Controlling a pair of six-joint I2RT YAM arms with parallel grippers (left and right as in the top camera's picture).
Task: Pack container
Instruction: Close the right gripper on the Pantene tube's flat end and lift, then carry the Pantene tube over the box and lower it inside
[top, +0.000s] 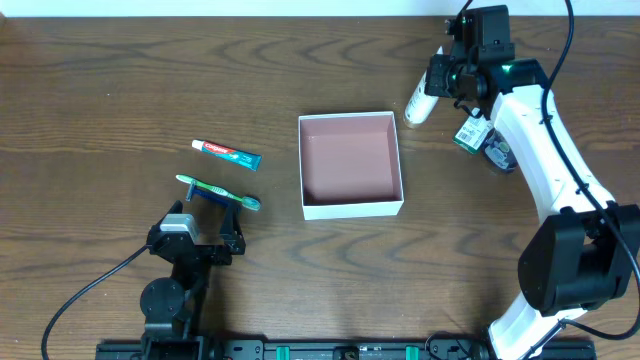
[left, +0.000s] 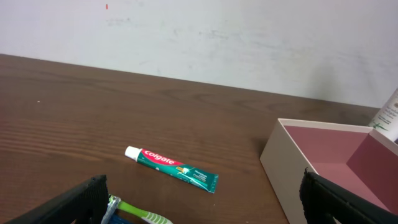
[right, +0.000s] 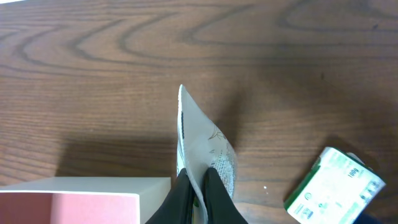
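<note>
One each: container (top: 352, 209), toothpaste (top: 226, 152), toothbrush (top: 218, 190), white tube (top: 417, 103).

Overhead: fixed high, looking straight down, far off; whole table (top: 120, 90) in frame, arm bases at the bottom edge. Left wrist: low, close over the tabletop, facing nearly level across it to the wall (left: 217, 43), left fingers (left: 68, 202) in the bottom corners; shares with overhead the toothpaste (left: 171, 168), toothbrush (left: 140, 216) and the box (left: 280, 165) left side. Right wrist: very near, tilted steeply down along the right fingers (right: 214, 196); shares with overhead the tube (right: 202, 140), packet (right: 336, 186) and one box corner. Both wrist views catch the box, at different corners
</note>
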